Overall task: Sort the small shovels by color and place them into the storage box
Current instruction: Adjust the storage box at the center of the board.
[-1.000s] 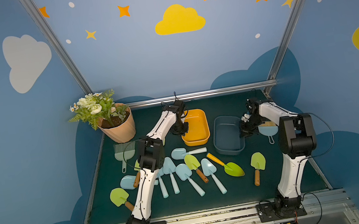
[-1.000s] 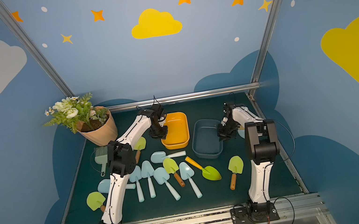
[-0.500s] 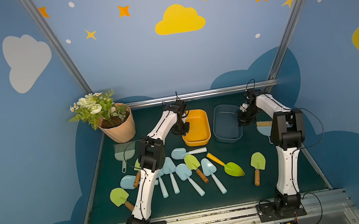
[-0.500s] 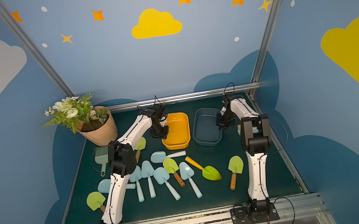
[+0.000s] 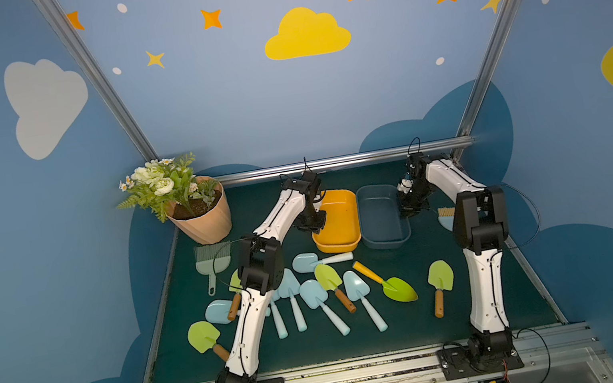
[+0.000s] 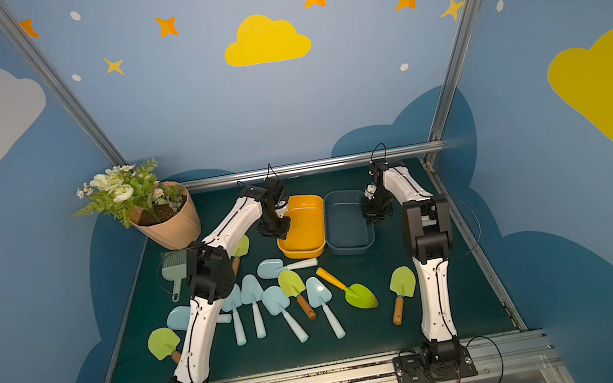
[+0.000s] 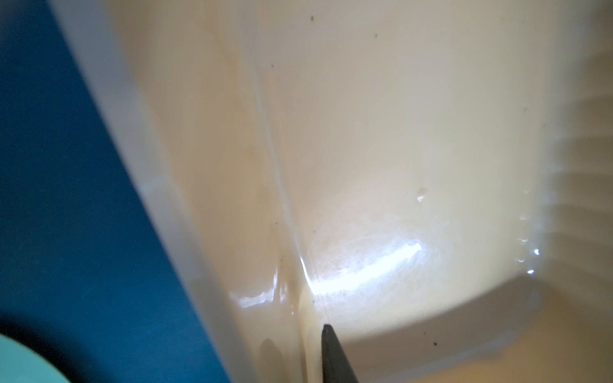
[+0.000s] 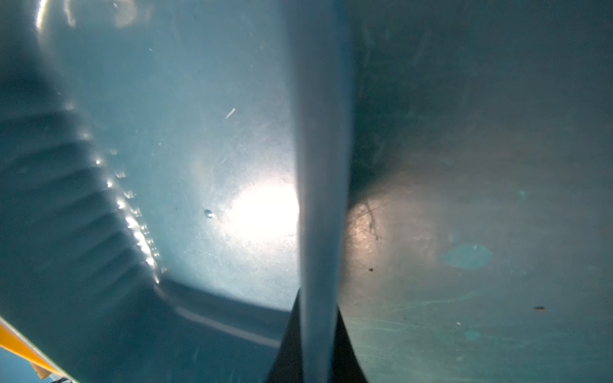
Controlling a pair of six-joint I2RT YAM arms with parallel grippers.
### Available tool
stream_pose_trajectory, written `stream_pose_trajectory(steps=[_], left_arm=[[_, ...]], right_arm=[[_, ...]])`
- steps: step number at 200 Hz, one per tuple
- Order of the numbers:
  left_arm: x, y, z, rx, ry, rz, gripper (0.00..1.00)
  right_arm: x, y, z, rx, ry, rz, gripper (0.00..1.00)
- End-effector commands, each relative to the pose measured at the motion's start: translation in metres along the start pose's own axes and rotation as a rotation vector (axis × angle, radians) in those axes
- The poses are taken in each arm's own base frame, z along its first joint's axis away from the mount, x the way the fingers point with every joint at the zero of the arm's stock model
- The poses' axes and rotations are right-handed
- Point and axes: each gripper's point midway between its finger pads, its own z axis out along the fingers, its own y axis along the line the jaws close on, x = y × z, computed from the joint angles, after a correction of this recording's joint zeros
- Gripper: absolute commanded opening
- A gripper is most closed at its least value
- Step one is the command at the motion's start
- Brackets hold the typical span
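Plainly, the small shovels lie scattered on the green mat, before both boxes. Top views hide the grips; wrist views show the right gripper pinching the wall of the blue box, and the left gripper closed on the wall of the orange box.

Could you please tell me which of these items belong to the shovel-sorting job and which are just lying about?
Belong: light blue shovels; lime-green shovels; orange box; dark blue box.
Lying about: potted plant; grey-green brush; light blue brush with tan bristles.
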Motion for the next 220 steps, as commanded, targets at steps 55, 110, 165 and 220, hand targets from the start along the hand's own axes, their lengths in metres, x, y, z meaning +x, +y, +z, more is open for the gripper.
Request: stream_pose_trajectory(steps=[55, 110, 165, 220], left_arm=[[-0.001, -0.001, 0.002, -0.001, 0.006, 0.002, 0.18], [-0.003, 0.001, -0.003, -0.015, -0.007, 0.001, 0.31], [-0.018, 0.004, -0.047, -0.099, -0.12, 0.023, 0.47], [-0.039, 0.017, -0.144, -0.261, -0.393, -0.019, 0.56]], right_arm=[[0.01, -0.011, -0.002, 0.044, 0.065, 0.015, 0.07], [0.009, -0.01, -0.005, 0.035, 0.059, 0.02, 0.19], [0.005, -0.005, -0.04, 0.078, -0.023, -0.003, 0.38], [0.003, 0.0, -0.125, 0.178, -0.239, 0.005, 0.55]])
